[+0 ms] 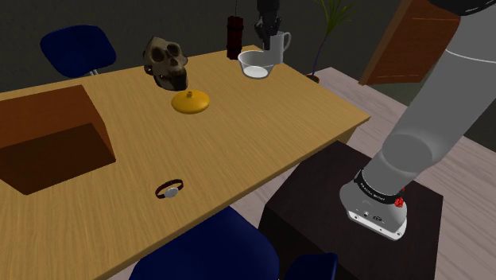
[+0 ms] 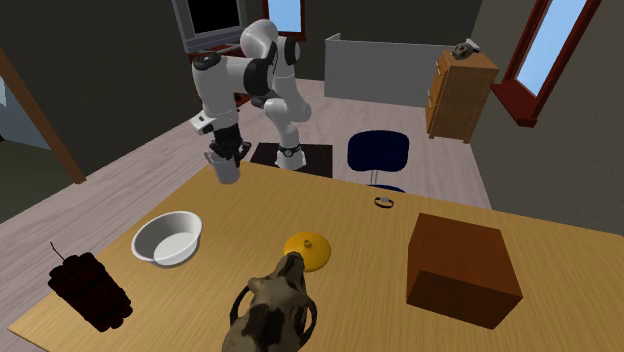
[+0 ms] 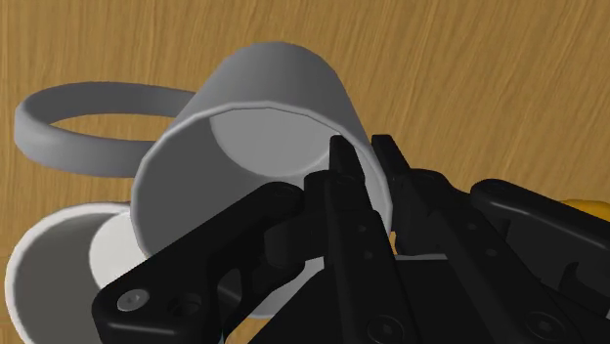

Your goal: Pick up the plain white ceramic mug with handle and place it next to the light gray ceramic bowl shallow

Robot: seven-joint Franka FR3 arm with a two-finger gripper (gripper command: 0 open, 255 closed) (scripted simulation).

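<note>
One mug, gripped: the tool [image 3: 365,156] is closed on the wall of the white mug [image 3: 262,83], with one finger [image 3: 339,174] inside the cup and the other outside. The mug is tilted in the grip with its mouth towards the wrist camera. Its handle [image 3: 88,122] is on the side away from the fingers.

The pale shallow bowl [image 1: 256,65] sits on the counter [image 1: 238,135]. In the shoulder view the mug is just behind it, at the counter's far end, with a dark red stick bundle [image 1: 234,33] close by. In the second exterior view the mug is at the counter edge nearest the arm, a little apart from the bowl. I can't tell if the mug base touches the counter.

Further along the counter are a skull [image 1: 165,62], a yellow lid [image 1: 191,102] and a brown box [image 1: 48,135].
</note>
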